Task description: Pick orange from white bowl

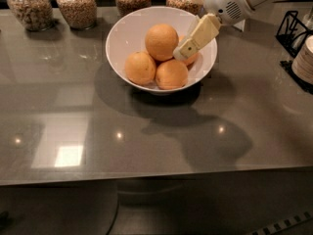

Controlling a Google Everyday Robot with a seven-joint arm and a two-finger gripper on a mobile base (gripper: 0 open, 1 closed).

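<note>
A wide glossy white bowl (122, 33) stands on the grey table and holds several oranges. One orange (161, 41) sits on top, one (140, 67) lies at the left, and one (171, 75) at the front. A fourth orange (191, 59) at the right is mostly hidden behind the gripper. My gripper (182, 53) reaches down into the bowl from the upper right. Its tip is right next to the top orange and over the right one.
Several grain-filled glass jars (77, 5) stand in a row behind the bowl. A black wire rack (293, 31) and a stack of pale cups (305, 60) are at the right edge. The table's front edge (156, 173) runs across the lower part.
</note>
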